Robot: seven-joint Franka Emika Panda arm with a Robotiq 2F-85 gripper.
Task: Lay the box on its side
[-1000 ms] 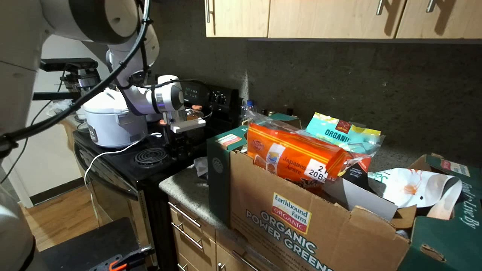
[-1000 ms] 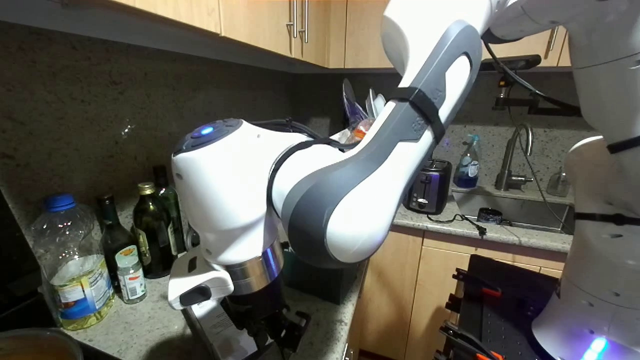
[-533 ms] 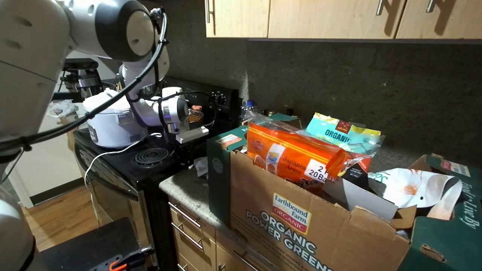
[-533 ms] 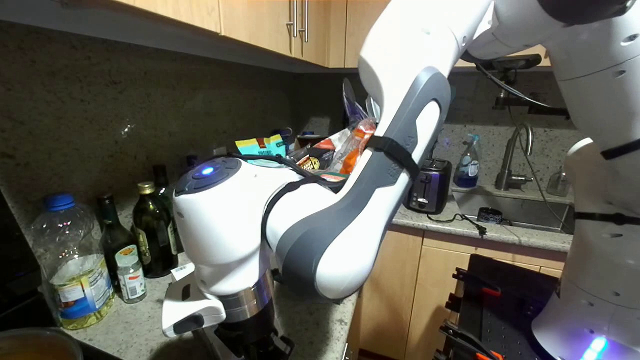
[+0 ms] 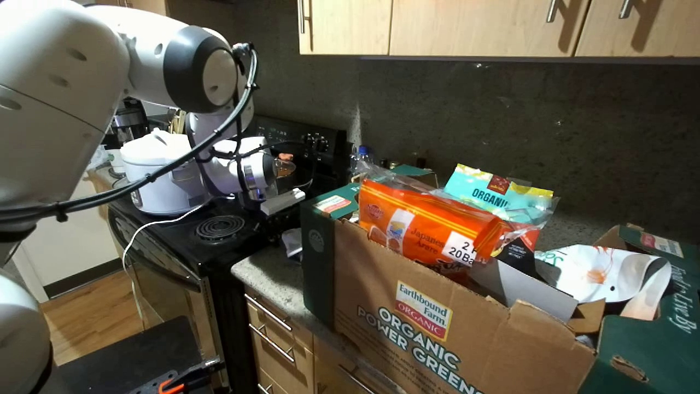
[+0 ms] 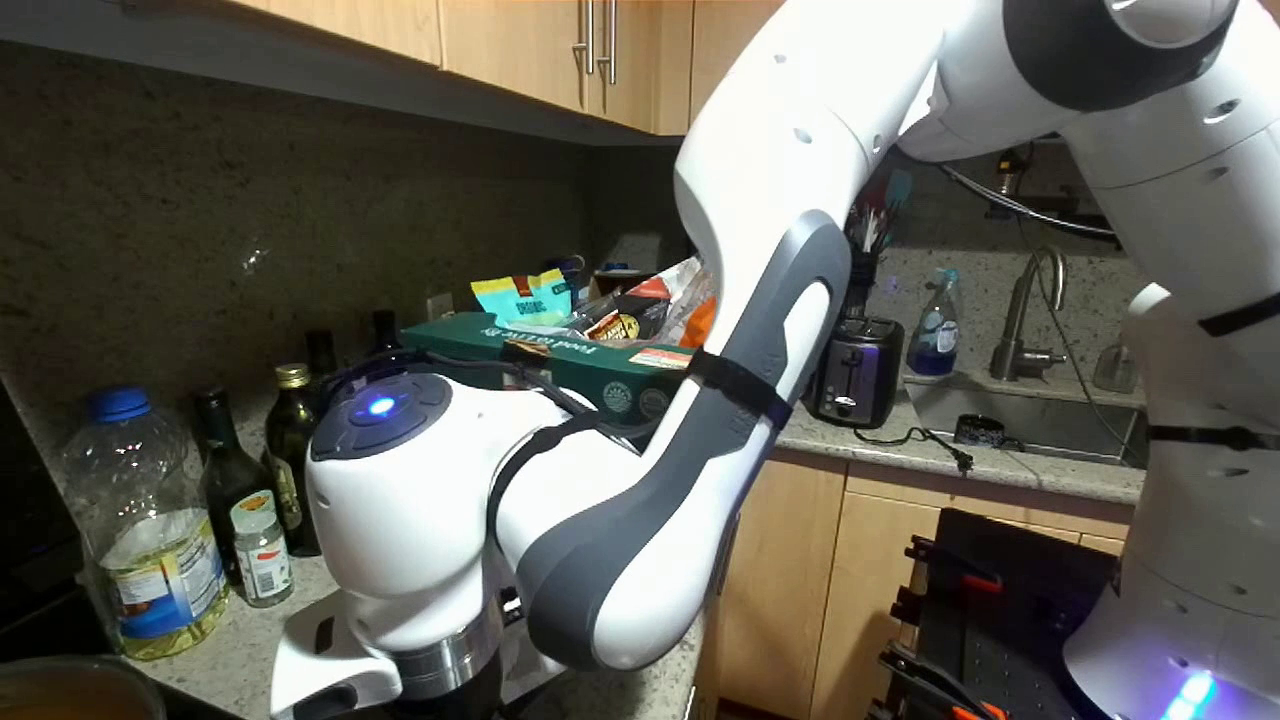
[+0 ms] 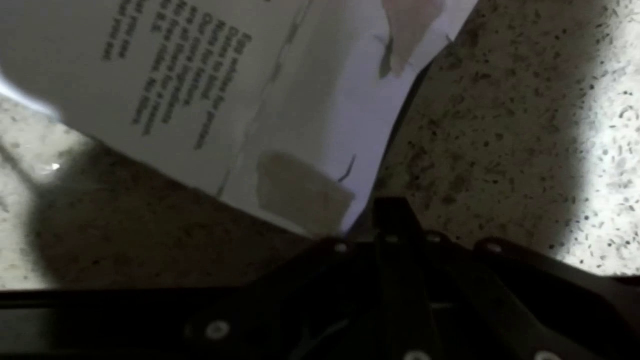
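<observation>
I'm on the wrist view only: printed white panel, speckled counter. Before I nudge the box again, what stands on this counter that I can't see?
Observer: In an exterior view, a blue-capped bottle stands upright on the counter, dark bottles beside it.
Operator: And the bulkiest thing on it?
Observer: An open carton, in both exterior views, with an orange packet poking out of its top.
Operator: What adjoins the counter?
Observer: In an exterior view, a black stove with a white cooker on top.
</observation>
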